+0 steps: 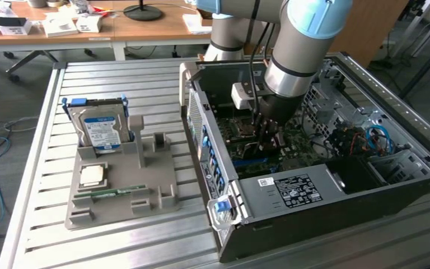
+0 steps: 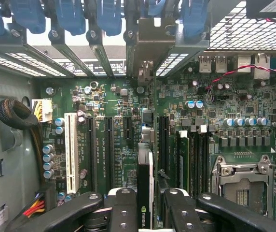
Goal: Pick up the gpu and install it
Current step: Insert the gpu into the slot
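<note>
The gripper [image 2: 146,212] is pinching the gpu [image 2: 144,193] by its upper edge, its black fingers [image 2: 123,212] pressing on either side of the thin card. The card is standing edge-on over the green motherboard [image 2: 109,96], with its metal end bracket reaching up to the rear slot openings. In the exterior view the arm [image 1: 297,61] is reaching down into the open computer case [image 1: 327,196], while the hard drive [image 1: 99,126] is standing in the grey holder [image 1: 118,190] on the exterior view's left
</note>
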`<state>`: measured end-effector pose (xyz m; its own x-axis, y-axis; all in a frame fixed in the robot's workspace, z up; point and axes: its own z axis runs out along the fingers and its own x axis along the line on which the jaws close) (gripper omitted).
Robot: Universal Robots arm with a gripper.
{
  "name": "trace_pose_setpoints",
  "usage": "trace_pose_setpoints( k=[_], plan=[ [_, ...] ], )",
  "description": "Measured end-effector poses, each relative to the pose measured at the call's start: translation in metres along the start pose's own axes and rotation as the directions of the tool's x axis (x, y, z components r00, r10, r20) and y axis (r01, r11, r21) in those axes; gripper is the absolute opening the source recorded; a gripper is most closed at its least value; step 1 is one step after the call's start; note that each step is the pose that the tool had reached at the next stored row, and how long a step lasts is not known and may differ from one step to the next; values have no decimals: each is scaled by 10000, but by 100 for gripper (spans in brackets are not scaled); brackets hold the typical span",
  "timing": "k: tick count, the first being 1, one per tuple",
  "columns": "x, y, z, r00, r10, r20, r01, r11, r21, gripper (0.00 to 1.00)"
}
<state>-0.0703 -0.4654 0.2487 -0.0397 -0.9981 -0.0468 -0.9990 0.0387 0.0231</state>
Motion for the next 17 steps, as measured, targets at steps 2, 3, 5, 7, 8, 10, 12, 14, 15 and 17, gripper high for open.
trace_pose_setpoints(
  k=[2, 3, 5, 7, 8, 10, 12, 14, 15, 17],
  plan=[
    [0, 0, 0, 10000, 0, 1, 0, 10000, 0, 26],
    [0, 0, 0, 10000, 0, 0, 0, 10000, 0, 26],
    [0, 0, 0, 10000, 0, 0, 0, 10000, 0, 26],
    [0, 0, 1, 10000, 1, 3, -1, 10000, 0, 27],
    [0, 0, 1, 10000, 1, 2, -1, 10000, 0, 27],
    [0, 0, 0, 10000, 0, 1, 0, 10000, 1, 33],
    [0, 0, 0, 10000, 0, 1, 0, 10000, 0, 40],
    [0, 0, 0, 10000, 0, 1, 0, 10000, 0, 40],
    [0, 0, 0, 10000, 0, 1, 0, 10000, 0, 40],
    [0, 0, 0, 10000, 1, 0, -1, 10000, 0, 40]
  ],
)
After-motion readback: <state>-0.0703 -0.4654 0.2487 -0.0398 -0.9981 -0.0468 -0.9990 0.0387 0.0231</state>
